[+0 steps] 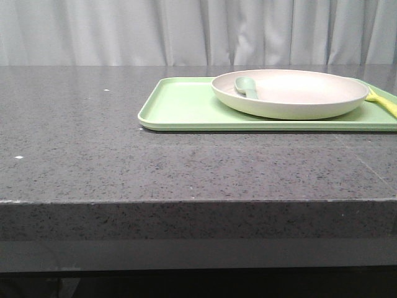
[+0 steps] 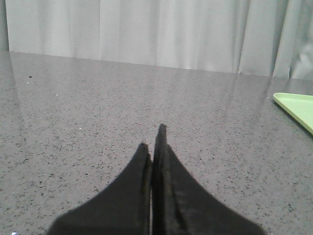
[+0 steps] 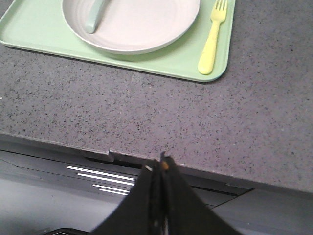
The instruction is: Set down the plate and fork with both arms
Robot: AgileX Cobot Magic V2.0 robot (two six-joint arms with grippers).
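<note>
Both grippers, left (image 2: 155,147) and right (image 3: 159,164), are clenched on nothing. The spoon (image 3: 93,19) in the plate (image 3: 142,22) could slide out if lifting tilts it; the fork (image 3: 213,41) lies close beside.

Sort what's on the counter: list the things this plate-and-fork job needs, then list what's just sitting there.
Needed for the job:
- plate, on the green tray
- fork, on the tray beside the plate
- left pincer and right pincer, both shut and empty

Just sitting there:
- spoon, lying in the plate
- green tray
- speckled grey counter
</note>
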